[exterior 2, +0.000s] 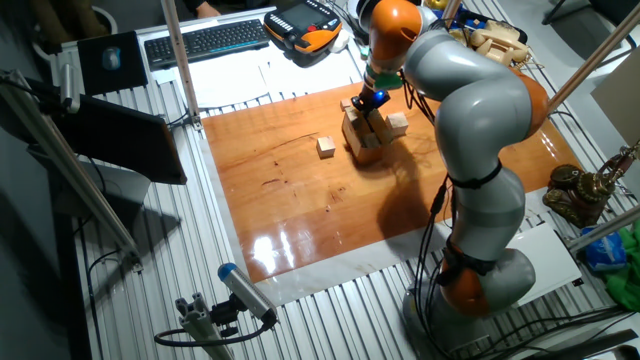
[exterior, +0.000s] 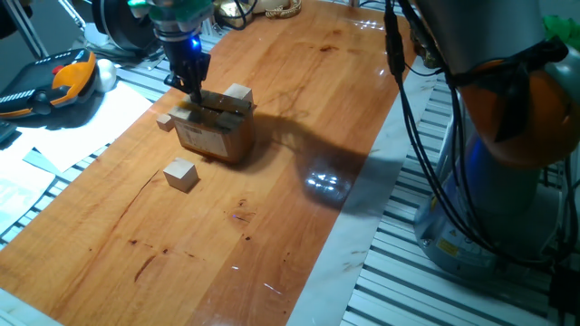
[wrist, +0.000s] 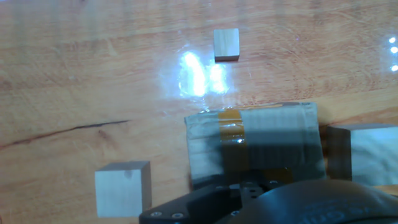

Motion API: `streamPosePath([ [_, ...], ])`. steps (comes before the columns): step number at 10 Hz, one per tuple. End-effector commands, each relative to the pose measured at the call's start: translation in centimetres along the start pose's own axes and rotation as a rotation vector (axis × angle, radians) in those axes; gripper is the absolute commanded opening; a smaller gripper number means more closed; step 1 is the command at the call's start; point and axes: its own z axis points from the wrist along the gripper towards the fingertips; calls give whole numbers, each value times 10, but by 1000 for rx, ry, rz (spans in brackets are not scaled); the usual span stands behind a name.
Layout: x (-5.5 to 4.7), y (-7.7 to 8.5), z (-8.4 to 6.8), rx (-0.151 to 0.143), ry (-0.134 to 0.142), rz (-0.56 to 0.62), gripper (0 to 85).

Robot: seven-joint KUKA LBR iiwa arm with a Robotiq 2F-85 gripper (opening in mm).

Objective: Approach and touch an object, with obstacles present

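The gripper [exterior: 194,91], a dark metal assembly, hung directly above the cardboard box [exterior: 216,132]; its fingers were fully closed, and nothing was seen in its hold. The box was a brown, matte, rectangular carton with a glossy yellow tape strip [wrist: 229,134] across its top. The smallest cube [exterior: 164,120], plain light wood with square faces, lay on the glossy wooden table [exterior: 299,208] just left of the box, apart from it. A larger pale cube [exterior: 182,174] sat nearer, well clear. The second larger cube [exterior: 239,95] stood beside the box's far right corner.
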Motion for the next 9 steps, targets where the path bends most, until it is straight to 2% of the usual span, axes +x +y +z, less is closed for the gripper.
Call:
streamPosePath([
  [1, 0, 0, 0, 6, 1, -18, 0],
  [2, 0, 0, 0, -10, 2, -25, 0],
  [4, 0, 0, 0, -6, -3, -65, 0],
  [6, 0, 0, 0, 32, 4, -135, 0],
  [7, 0, 0, 0, 31, -8, -145, 0],
  [8, 0, 0, 0, 7, -21, -134, 0],
  [9, 0, 0, 0, -2, -26, -126, 0],
])
